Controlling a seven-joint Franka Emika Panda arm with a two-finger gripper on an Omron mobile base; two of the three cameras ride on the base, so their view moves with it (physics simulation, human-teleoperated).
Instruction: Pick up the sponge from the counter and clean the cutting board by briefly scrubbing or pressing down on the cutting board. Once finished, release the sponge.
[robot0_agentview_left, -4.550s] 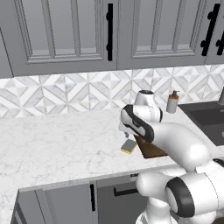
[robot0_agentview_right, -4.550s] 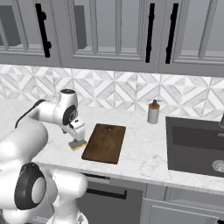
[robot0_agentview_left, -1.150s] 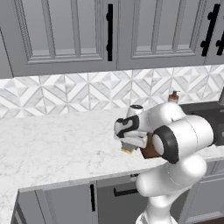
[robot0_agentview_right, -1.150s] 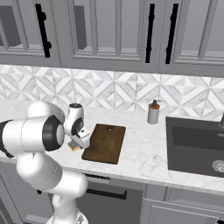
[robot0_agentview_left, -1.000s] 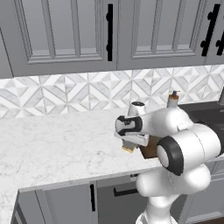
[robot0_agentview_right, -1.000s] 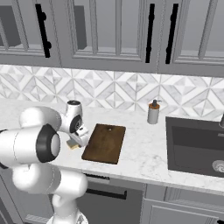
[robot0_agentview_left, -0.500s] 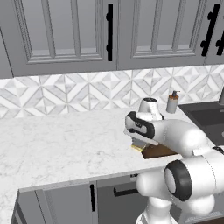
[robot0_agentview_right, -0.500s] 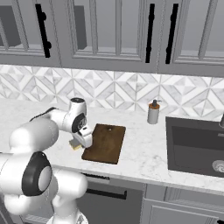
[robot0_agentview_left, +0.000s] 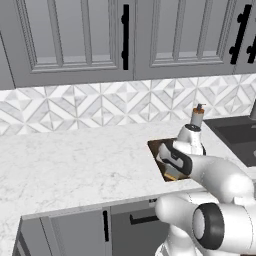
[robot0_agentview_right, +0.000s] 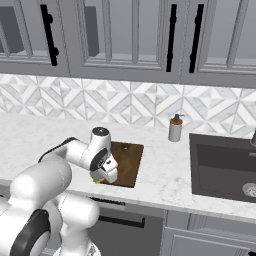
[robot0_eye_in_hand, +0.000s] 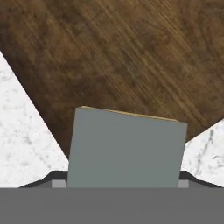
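The broad white marble-look bench (robot0_agentview_right: 30, 135) with faint grey veining runs from the left under the geometric tiled backsplash (robot0_agentview_right: 60, 100). On it, near its front edge, lies the dark brown wooden rectangular cutting board (robot0_agentview_right: 127, 160) with a small hole near its far short end. The gripper (robot0_agentview_right: 101, 178) hangs low over the board's near left corner, closed around the small flat sponge (robot0_eye_in_hand: 126, 148) with a grey top layer over a yellow base, its fingers at the sponge's two sides in the hand view. There the grey face stands before the wood grain with white bench on both sides of the board's corner. Whether the sponge actually touches the board is hard to tell, since the hand hides its underside. Further right stands a small grey soap dispenser (robot0_agentview_right: 175, 129), just beside the dark sink (robot0_agentview_right: 222, 167).
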